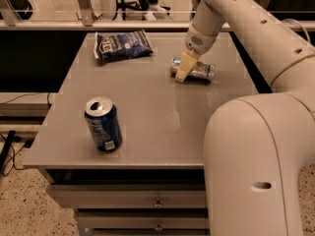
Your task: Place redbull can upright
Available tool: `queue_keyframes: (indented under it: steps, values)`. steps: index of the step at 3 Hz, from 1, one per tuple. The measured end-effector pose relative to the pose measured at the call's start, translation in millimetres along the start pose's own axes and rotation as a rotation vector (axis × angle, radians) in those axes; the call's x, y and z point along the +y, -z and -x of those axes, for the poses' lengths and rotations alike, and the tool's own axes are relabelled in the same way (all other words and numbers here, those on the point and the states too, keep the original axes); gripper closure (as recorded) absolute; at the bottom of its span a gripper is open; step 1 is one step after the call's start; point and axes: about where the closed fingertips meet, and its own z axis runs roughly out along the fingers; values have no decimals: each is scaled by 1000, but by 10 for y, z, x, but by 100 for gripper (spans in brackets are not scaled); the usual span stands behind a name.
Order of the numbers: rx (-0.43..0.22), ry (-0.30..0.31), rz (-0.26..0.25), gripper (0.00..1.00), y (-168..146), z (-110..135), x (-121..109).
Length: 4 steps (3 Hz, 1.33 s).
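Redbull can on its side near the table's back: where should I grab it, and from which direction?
I'd grip the redbull can around the middle of its body, coming from above and closing across its narrow width. It lies on its side with the long axis running left to right, so the ends look like poor holds. The pincer sits low at its left end.

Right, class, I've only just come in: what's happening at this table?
A robot arm reaches over the grey table with its gripper down at the left end of the redbull can. The can lies on its side toward the far right of the table and is not yet upright. A dark blue soda can stands near the front left, and a blue snack bag lies at the back left. Both are well away from the gripper.
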Motion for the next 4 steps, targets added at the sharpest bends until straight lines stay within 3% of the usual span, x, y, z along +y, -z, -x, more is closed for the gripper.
queue_keyframes:
  steps: [1,2,3,4]
  values:
    - [-6,2,11,60,41,-1,42]
    - [-7,3,11,92,63,5,44]
    - [-7,3,11,100,63,5,44]
    - [-8,3,11,100,66,5,45]
